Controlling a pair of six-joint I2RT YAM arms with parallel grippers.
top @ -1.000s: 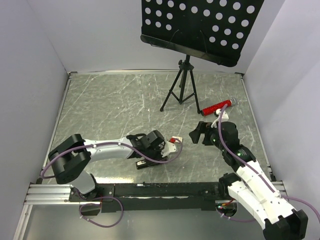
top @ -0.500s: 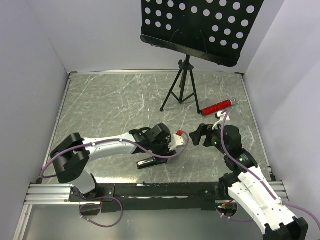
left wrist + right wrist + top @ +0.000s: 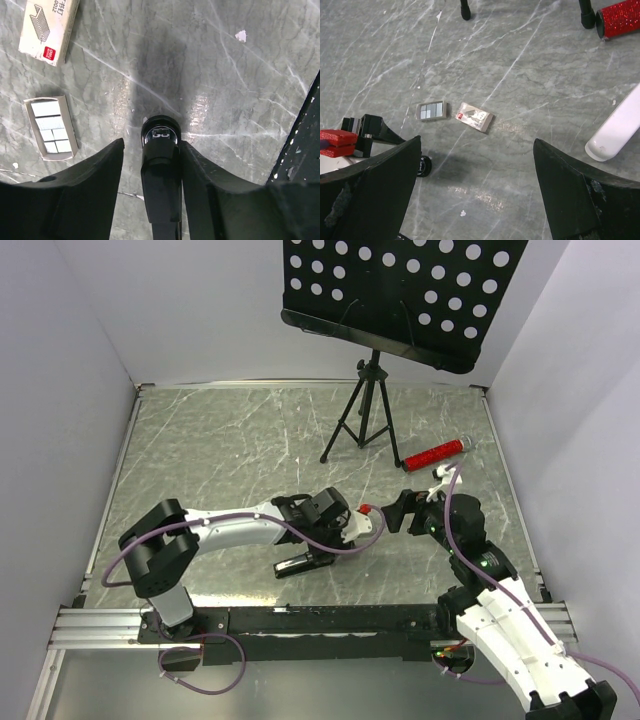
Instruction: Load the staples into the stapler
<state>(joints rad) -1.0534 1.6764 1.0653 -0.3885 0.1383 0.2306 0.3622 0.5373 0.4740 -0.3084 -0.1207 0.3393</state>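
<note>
A tripod (image 3: 371,390) is being carried by the marbled table (image 3: 220,460), with a red cylinder (image 3: 436,453) just right of it and the staples (image 3: 431,111), a box (image 3: 476,116) and the stapler (image 3: 300,565) nearward.

Apparently clear tabletop (image 3: 530,75) around staples (image 3: 431,110)

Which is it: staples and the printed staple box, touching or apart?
Apart. The left wrist view shows a wide strip of bare table between the staples and the box. The right wrist view shows a gap too.

The small tan-and-white box (image 3: 48,27) reads "0012" beside Chinese characters.
</note>
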